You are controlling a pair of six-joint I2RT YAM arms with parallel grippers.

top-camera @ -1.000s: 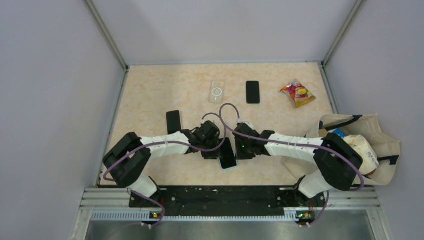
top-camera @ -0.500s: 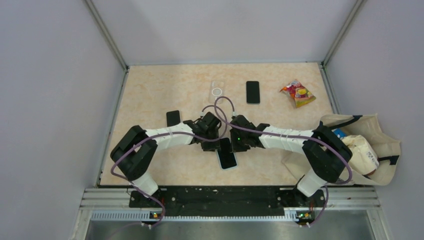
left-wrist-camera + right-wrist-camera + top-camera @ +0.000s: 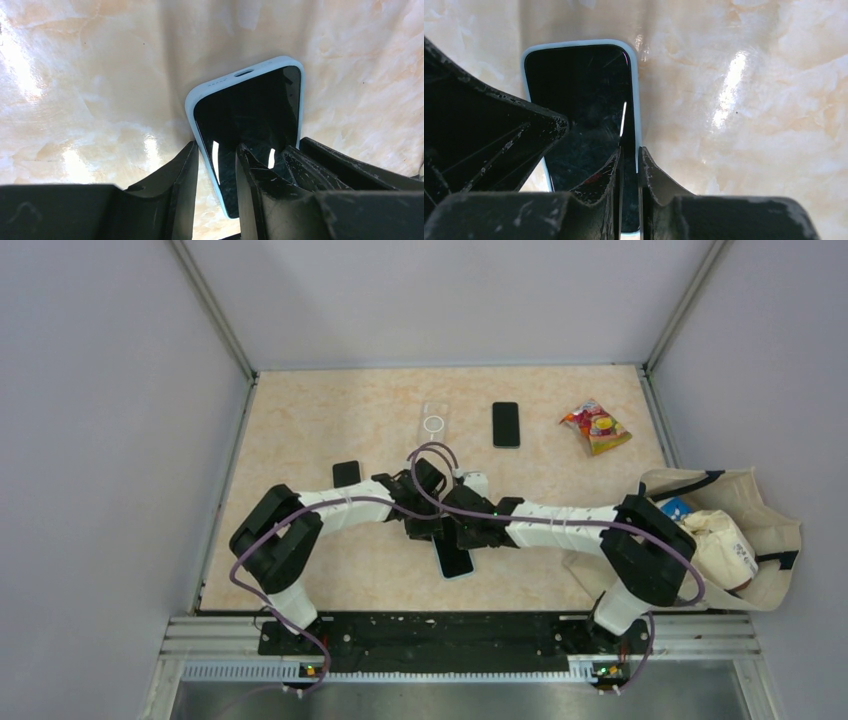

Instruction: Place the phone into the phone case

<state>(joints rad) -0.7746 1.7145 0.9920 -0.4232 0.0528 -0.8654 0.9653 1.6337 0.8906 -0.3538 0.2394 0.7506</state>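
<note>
A black phone sits in a light blue case (image 3: 455, 560) lying flat on the table, screen up. It shows in the left wrist view (image 3: 250, 105) and the right wrist view (image 3: 581, 90). My left gripper (image 3: 428, 526) is over the phone's far end. Its jaws are slightly apart and straddle one long edge of the case (image 3: 216, 167). My right gripper (image 3: 463, 531) is beside it with its jaws nearly together over the other long edge (image 3: 629, 172). Its fingertips are clamped on that edge.
A clear case (image 3: 433, 423) and a second black phone (image 3: 506, 424) lie at the back. A third black phone (image 3: 346, 474) lies behind my left arm. A snack packet (image 3: 596, 427) is at the back right. A cloth tote bag (image 3: 740, 502) is at the right edge.
Both wrists have moved closer together over the phone's far end. The phone in the blue case has shifted only slightly.
</note>
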